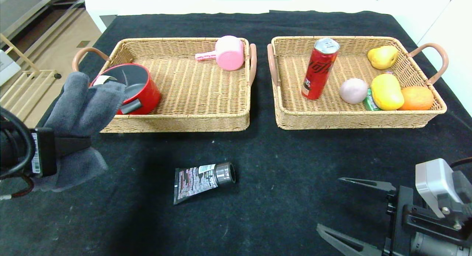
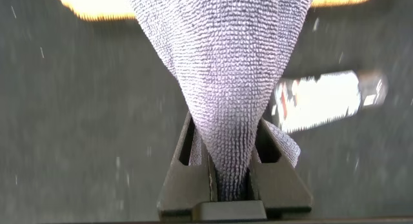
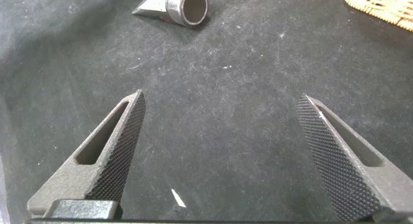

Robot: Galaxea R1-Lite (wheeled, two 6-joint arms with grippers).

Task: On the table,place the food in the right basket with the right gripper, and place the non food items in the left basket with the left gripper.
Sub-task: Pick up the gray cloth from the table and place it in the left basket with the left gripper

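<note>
Head view: the grey towel (image 1: 83,112) is held clenched in the left hand (image 1: 79,145) near the left basket (image 1: 177,121), while the right hand (image 1: 332,208) is spread wide over the surface (image 1: 280,163).

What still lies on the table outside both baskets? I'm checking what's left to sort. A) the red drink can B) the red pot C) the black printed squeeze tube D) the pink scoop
C: the black printed squeeze tube lies on the black cloth table in front of the baskets, while the can, scoop and pot sit inside them.
</note>
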